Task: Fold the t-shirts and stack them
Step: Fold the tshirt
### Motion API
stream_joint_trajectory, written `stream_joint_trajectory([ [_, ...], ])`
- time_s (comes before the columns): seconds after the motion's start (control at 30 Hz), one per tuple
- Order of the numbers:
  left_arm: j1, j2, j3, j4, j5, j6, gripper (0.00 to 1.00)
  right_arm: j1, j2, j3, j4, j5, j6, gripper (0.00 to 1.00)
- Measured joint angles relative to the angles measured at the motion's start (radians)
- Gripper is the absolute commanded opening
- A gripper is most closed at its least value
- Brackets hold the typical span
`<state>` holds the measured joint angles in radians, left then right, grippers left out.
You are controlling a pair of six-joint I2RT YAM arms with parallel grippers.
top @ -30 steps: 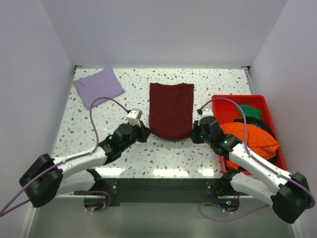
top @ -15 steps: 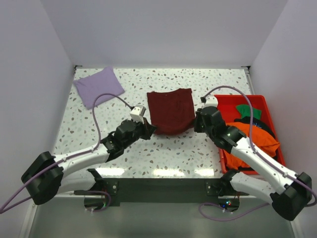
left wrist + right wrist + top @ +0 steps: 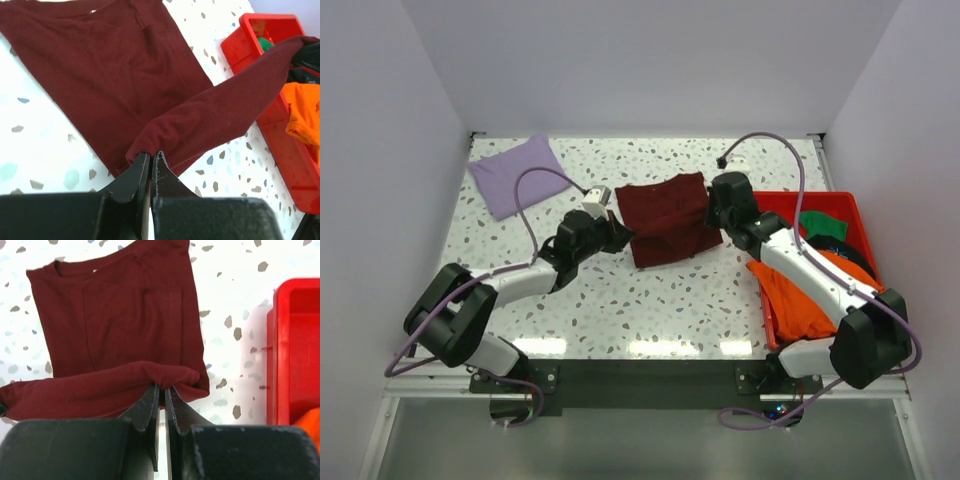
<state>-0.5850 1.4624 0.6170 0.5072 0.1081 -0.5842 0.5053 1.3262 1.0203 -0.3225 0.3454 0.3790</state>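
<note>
Cloth is pinched tight in both grips: your left fingers (image 3: 134,175) are closed on one end of the near edge of the large dark maroon cloth t-shirt (image 3: 665,215), and your right fingers (image 3: 181,412) are closed on the other end. The edge is raised into a roll stretched between them. The shirt lies mid-way across the speckled white tabletop (image 3: 650,300). Its collar end is flat and far from you, and the lifted part is over the flat part but not yet laid down. By my reading, you are partway through folding the bottom up toward the collar.

Watch three things:
- **Skew:** if one arm travels farther than the other, the fold will land crooked and the edges won't match.
- **Dragging:** if you carry the roll too low or too taut, the flat layer underneath may drag and bunch.
- **Snagging:** your right arm works just beside the red plastic bin (image 3: 820,197), where a loose orange cloth tee (image 3: 798,315) spills over the wall, and a wide swing could snag it.

The folded lavender cloth tee (image 3: 517,177) sits well apart at the far left, probably the stack's base.
</note>
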Motion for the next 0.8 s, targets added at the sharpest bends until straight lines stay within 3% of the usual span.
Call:
stream_joint_trajectory([
  [0.8, 0.216, 0.311, 0.308, 0.061, 0.159, -0.007, 0.0, -0.098, 0.43, 0.415, 0.076, -0.049, -0.095, 0.0],
])
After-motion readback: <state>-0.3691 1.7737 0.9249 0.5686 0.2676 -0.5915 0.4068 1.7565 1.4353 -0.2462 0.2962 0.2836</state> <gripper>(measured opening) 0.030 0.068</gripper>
